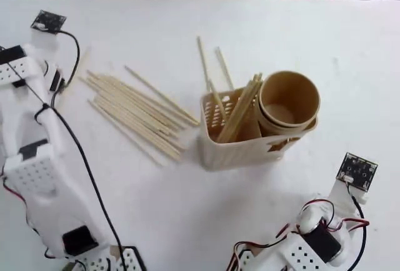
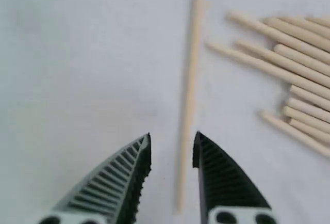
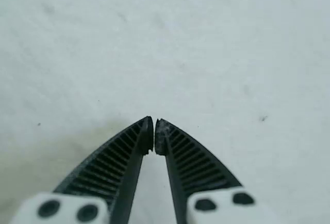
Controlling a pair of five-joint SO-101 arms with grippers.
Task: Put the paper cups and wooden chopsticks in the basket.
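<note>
White table [image 1: 187, 221]: left tool [image 2: 171, 146] parted above one chopstick [image 2: 188, 95]; right tool [image 3: 154, 131] closed, empty.

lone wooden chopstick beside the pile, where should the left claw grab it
Grip the pale wooden chopstick mid-shaft, coming straight down with the open left claw across it. It lies flat on the white table, apart from the pile of chopsticks, leaving room either side.

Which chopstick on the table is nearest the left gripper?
The lone chopstick lying apart from the pile; it runs into the gap of the open left gripper.
</note>
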